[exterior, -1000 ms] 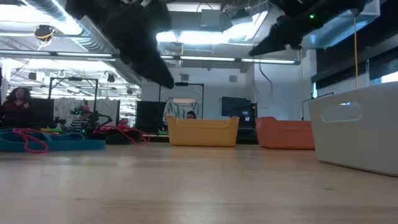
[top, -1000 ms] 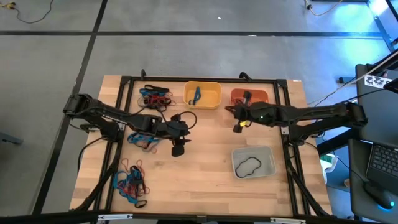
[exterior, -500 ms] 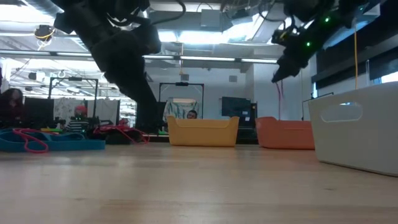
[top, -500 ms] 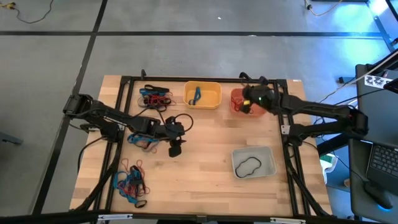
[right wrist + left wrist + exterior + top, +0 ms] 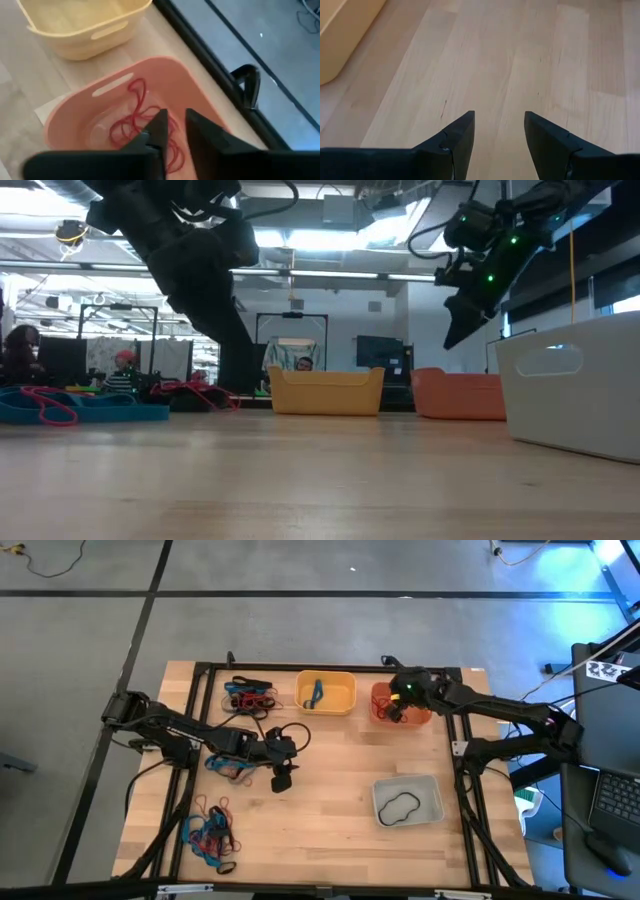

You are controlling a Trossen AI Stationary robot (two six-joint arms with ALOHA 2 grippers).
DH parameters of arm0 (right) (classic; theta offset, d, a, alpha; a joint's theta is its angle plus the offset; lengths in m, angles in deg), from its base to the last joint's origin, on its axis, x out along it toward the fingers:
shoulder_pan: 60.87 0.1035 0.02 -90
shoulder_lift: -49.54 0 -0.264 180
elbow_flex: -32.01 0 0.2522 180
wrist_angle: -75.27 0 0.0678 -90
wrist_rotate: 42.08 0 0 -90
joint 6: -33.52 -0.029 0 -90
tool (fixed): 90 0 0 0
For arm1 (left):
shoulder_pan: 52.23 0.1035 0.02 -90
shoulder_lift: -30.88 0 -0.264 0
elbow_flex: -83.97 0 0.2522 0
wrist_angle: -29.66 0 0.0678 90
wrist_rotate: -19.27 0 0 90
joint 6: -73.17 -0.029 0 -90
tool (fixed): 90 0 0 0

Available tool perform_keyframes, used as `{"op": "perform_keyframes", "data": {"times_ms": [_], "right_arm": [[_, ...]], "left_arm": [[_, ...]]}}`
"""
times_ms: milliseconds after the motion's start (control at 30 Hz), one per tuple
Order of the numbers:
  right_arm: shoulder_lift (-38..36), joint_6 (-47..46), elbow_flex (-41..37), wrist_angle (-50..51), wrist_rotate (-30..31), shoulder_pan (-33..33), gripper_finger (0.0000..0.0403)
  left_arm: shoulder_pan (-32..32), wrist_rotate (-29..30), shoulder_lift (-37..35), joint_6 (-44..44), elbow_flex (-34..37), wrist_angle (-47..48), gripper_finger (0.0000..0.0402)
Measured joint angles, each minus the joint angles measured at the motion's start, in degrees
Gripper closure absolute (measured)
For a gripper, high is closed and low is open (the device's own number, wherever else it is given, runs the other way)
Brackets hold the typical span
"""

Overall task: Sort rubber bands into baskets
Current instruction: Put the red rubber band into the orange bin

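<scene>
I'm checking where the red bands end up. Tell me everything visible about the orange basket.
The orange basket is a small rounded-corner tub of smooth plastic with a slot handle in its wall. It stands upright on the wooden table, beside the yellow basket. Red rubber bands lie tangled inside. The right gripper hovers above it, fingers slightly apart.

Smooth plastic baskets (image 5: 326,693) on matt wooden table (image 5: 330,830).
</scene>
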Motion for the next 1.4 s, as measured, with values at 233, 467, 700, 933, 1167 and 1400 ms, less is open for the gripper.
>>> {"op": "perform_keyframes", "data": {"times_ms": [233,467,700,933,1167,1400], "right_arm": [[0.2,-0.1,1.3,2.5,-2.5,0.0,0.0216],[-2.9,0.0,3.4,1.1,-12.7,4.5,0.0177],[-2.1,1.6,3.5,-5.3,-19.9,12.3,0.0176],[0.8,1.8,3.5,-11.2,-19.9,18.2,0.0175],[6.8,2.2,3.5,-13.6,-19.9,21.9,0.0175],[10.4,3.5,3.4,-13.9,-19.9,22.6,0.0175]], "left_arm": [[0.0,0.0,0.0,-1.8,0.0,0.3,0.0233],[0.0,0.0,-0.6,-1.1,-4.8,13.0,0.0233],[-0.4,-1.8,-0.6,4.4,-11.5,30.2,0.0233],[-1.8,-11.2,-0.6,5.3,-13.2,42.2,0.0233],[-4.4,-12.0,-0.6,4.4,-11.5,50.9,0.0233],[-6.3,-13.3,-0.6,4.6,-8.2,50.9,0.0233]]}}
